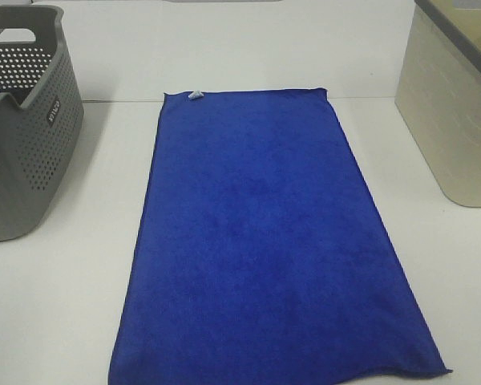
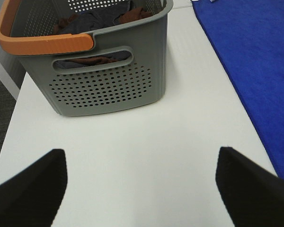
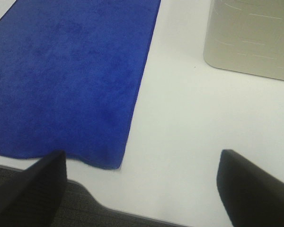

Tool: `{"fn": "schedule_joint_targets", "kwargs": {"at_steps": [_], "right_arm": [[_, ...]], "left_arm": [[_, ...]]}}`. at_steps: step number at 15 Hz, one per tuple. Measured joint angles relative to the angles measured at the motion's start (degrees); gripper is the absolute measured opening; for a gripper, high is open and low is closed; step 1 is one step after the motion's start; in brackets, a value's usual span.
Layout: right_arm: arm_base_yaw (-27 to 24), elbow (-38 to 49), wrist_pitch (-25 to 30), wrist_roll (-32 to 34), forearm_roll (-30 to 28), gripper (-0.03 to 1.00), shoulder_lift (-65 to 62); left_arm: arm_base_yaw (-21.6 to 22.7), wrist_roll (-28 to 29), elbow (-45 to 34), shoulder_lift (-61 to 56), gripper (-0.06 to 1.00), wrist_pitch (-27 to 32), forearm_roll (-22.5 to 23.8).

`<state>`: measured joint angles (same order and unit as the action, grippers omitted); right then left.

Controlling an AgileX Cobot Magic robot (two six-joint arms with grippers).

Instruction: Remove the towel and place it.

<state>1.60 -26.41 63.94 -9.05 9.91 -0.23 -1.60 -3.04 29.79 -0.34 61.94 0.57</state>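
Note:
The royal-blue towel [image 1: 264, 241] lies flat and spread out in the middle of the white table [image 1: 56, 305], its small whitish tag [image 1: 196, 95] at the far left corner. It also shows in the left wrist view [image 2: 255, 61] and in the right wrist view [image 3: 66, 75]. Neither gripper shows in the exterior high view. My left gripper [image 2: 142, 189] is open and empty above bare table between the grey basket and the towel. My right gripper [image 3: 142, 189] is open and empty above the table's front edge, beside the towel's near right corner.
A grey perforated basket [image 1: 24, 120] with an orange handle [image 2: 33, 42] stands at the left, with dark cloths [image 2: 99, 21] inside. A beige bin [image 1: 453, 112] stands at the right, also in the right wrist view [image 3: 251, 38].

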Motion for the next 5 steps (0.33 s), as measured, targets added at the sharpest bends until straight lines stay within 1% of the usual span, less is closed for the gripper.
{"fn": "schedule_joint_targets", "kwargs": {"at_steps": [5], "right_arm": [[0.0, 0.0, 0.0, 0.0, 0.11, 0.83, 0.0]], "left_arm": [[0.0, 0.06, 0.0, 0.0, 0.8, 0.0, 0.17]]}}
